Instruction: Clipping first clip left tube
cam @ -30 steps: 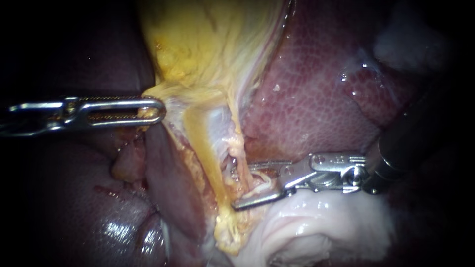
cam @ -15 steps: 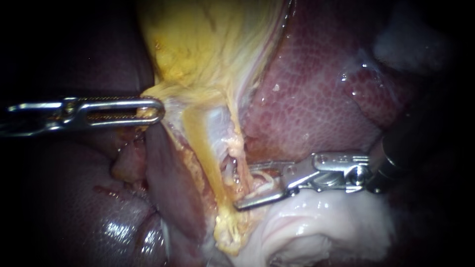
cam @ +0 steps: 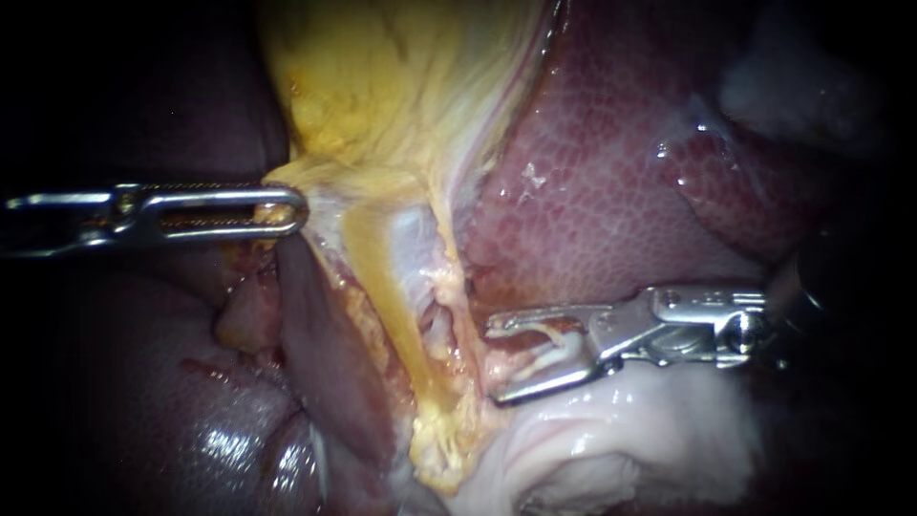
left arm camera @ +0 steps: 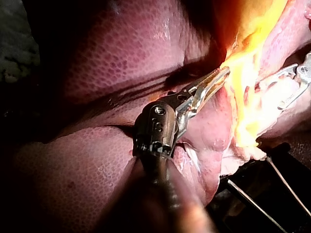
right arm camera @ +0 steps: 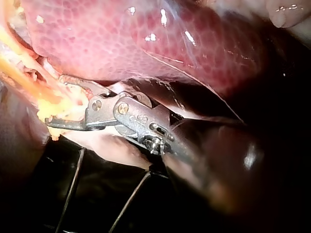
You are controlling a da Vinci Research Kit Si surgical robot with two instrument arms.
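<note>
Endoscope view: the left tool [cam: 294, 209] reaches in from 9 o'clock, its jaws closed on the yellow edge of the gallbladder [cam: 382, 86]. The right tool [cam: 495, 359] comes from 3 o'clock under the liver [cam: 611, 191], jaws wide with a white clip [cam: 556, 346] seated between them. The yellow tube [cam: 387, 287] lies at 9 o'clock of those tips, near but outside them.
</note>
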